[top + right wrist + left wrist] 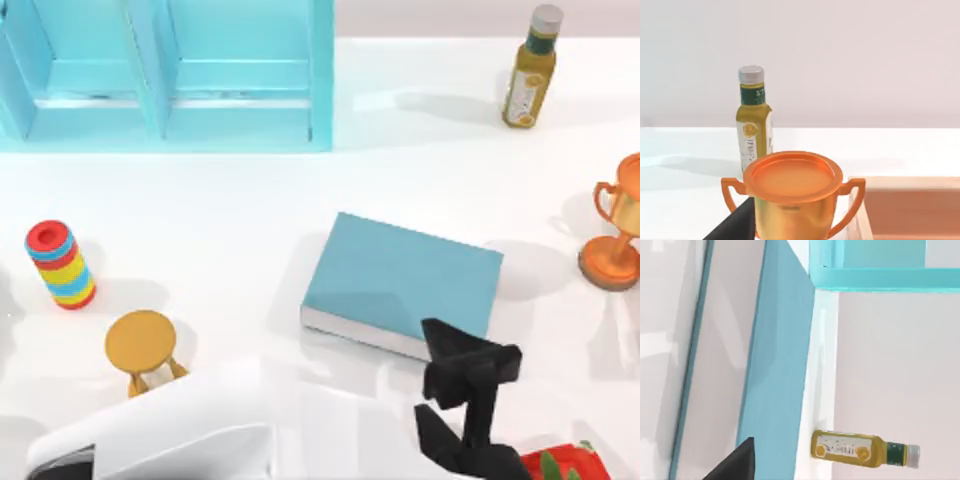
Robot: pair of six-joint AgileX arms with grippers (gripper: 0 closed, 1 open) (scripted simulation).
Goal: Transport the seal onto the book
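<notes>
While your left end effector (472, 352) hangs at the near edge of the book (400, 275), on the top view's right half, you cannot tell whether it is open or closed. Dark body, seen from above, overlapping the book's near right corner. You also get a dark sliver of it low in the left wrist view.

The book lies flat near the middle of the counter (200, 220), teal cover up, white page edge toward the near side, turned a little askew.

Your left arm (160, 435) is the big white shape at the near left corner of the top view. A dark sliver of the left end effector (737, 462) sits at the edge of the left wrist view; open or closed, you cannot tell.

Other items you see:
- A light-blue shelf (170, 75) stands at the far left.
- An oil bottle (530, 70) stands upright at the far right, and shows in both wrist views (860, 449) (754, 120).
- An orange trophy (615, 235) stands at the right edge, well apart from the book. In the right wrist view it is close up (792, 192), with the bottle behind it.
- A striped ring stack (60, 265) stands at the left.
- A golden hourglass-shaped piece (142, 350) is just beside the left arm.
- A red item with green on it (565, 465) lies at the near right edge, too cut off to identify.
</notes>
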